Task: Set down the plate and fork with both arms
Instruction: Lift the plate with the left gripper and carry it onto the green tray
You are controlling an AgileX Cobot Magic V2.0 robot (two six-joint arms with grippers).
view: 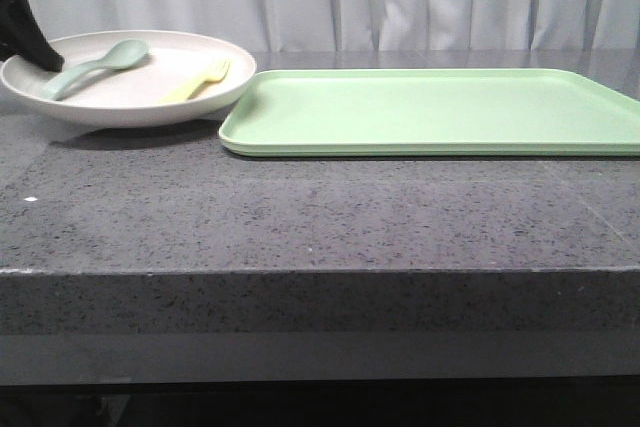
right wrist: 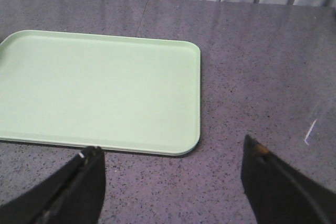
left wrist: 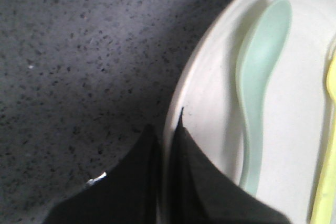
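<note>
Plate (view: 120,97) sits in the upper left of the front view, lifted just off the grey stone table (view: 300,217), and you can see its right edge just beside the left end of the green tray (view: 430,112); whether they touch, you cannot tell. On the plate lie the fork (view: 200,80), toward the right side, and a spoon (view: 95,67) to its left, the two apart from each other. Your left gripper (left wrist: 167,129) is at the plate's left rim: in the left wrist view the two fingers (left wrist: 131,182) stand almost together, one outside the rim and one inside, pinching it. Your right gripper (right wrist: 173,156) does not show in the front view; in the right wrist view its fingers (right wrist: 273,182) are spread wide with nothing between them, above bare table near the tray's corner
</note>
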